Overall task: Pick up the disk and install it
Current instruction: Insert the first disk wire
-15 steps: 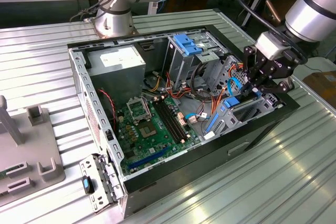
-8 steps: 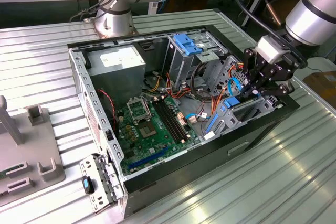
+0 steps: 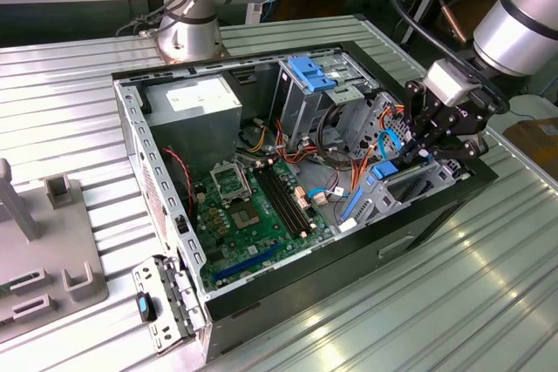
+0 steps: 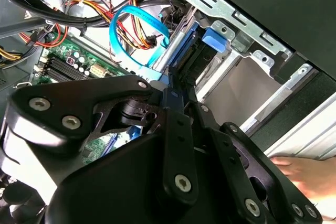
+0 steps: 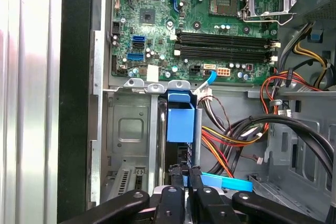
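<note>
**Open computer case [image 3: 131, 128] on the ribbed bench [image 3: 462, 302], with the disk at the drive cage.** The claw [image 3: 440, 132] was clenched on the disk [image 5: 181, 119], which it held edge-on between its fingertips. The disk extended straight out beyond the claw. Its blue carrier rail sat at the mouth of the metal drive cage [image 5: 126, 129], and how far it had entered could not be told.

*Risks.*
- Clearance between rail and cage looked tight. A small tilt could jam the rail on the cage lip and twist the disk in so narrow a grip.
- The light-blue data cable [image 4: 123, 24] looped just beside the claw, and the orange-and-black power wires [image 5: 236, 135] lay near its flank. Either might snag a finger link or be pinched under the disk.

*Views.*
- The first wrist view showed the cage interior and the motherboard [image 5: 210, 19] beyond the claw, so it was the better guide to alignment.
- The second wrist view showed a person's hand [image 4: 302, 174] outside the case wall, behind the claw and well apart from the disk.
</note>
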